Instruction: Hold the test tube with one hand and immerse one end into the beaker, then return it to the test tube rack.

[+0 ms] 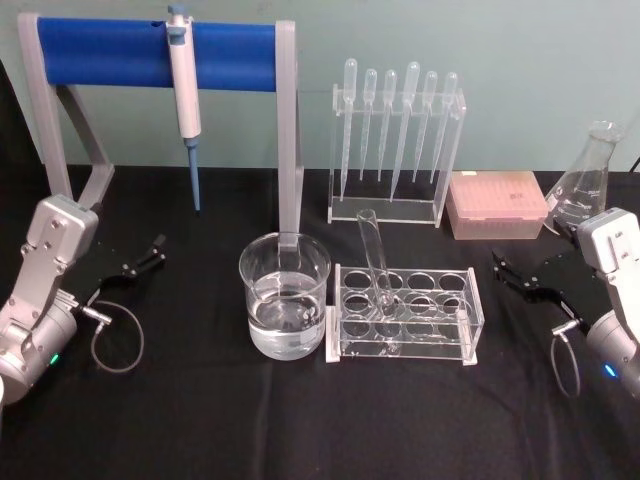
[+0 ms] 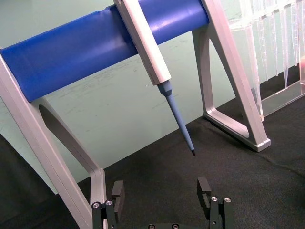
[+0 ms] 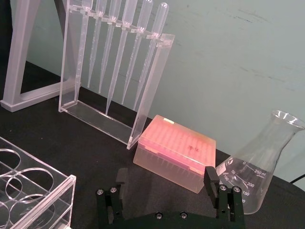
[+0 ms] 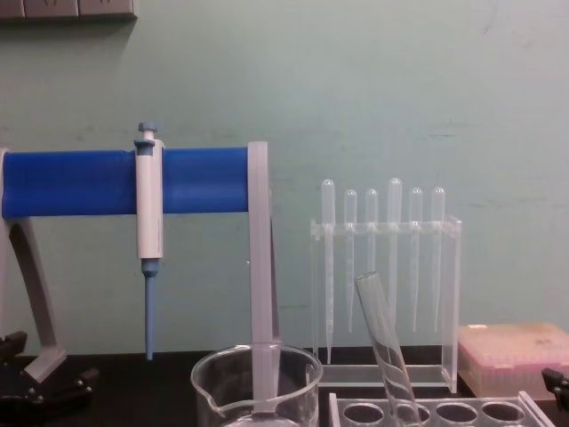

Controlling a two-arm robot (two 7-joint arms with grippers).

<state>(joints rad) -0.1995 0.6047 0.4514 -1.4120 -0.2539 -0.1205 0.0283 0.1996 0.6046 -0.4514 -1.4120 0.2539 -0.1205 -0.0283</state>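
A pale green wall (image 4: 400, 89) rises behind a black-covered table (image 1: 200, 420).

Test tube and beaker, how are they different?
The test tube is thin and tall; the beaker is wide and short. The test tube leans tilted in its rack; the beaker stands upright on the black table. The beaker is partly filled with clear liquid; the test tube looks empty. Both are clear and open at the top.

Silver-grey arm housings (image 1: 48, 262) carry black fingers (image 1: 150, 252) — plus looped cables (image 1: 117, 337) and small glowing lights (image 1: 52, 358).
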